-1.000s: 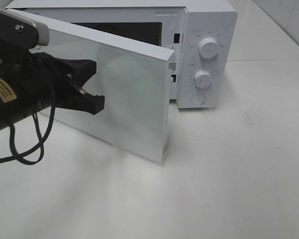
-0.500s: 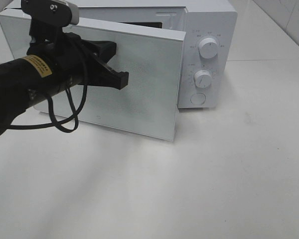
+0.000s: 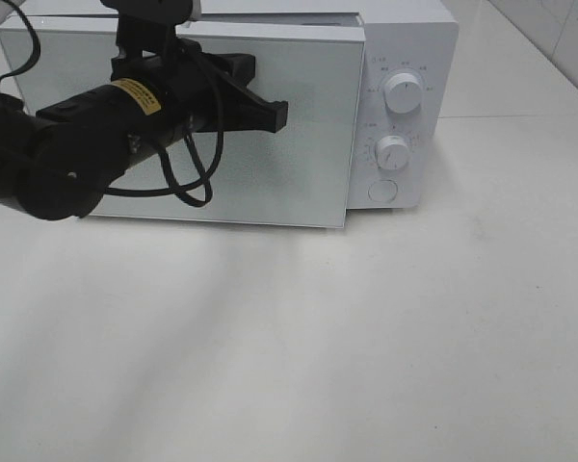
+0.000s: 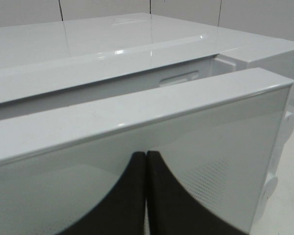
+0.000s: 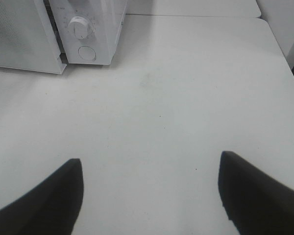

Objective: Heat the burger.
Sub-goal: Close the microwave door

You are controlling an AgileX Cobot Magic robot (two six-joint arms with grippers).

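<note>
At the tabletop's (image 3: 366, 337) far edge, your left gripper (image 3: 277, 113), clamped tight on nothing, leans on the microwave door (image 3: 308, 164), not quite latched. The burger is out of sight, likely inside. Knobs (image 3: 402, 93) not yet set. Your right gripper (image 5: 149, 181), spread wide, holds nothing.

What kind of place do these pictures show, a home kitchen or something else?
Probably a robot test bench arranged like a kitchen counter: a white microwave with two dials stands on a plain white table, and the black left gripper is at its door.
</note>
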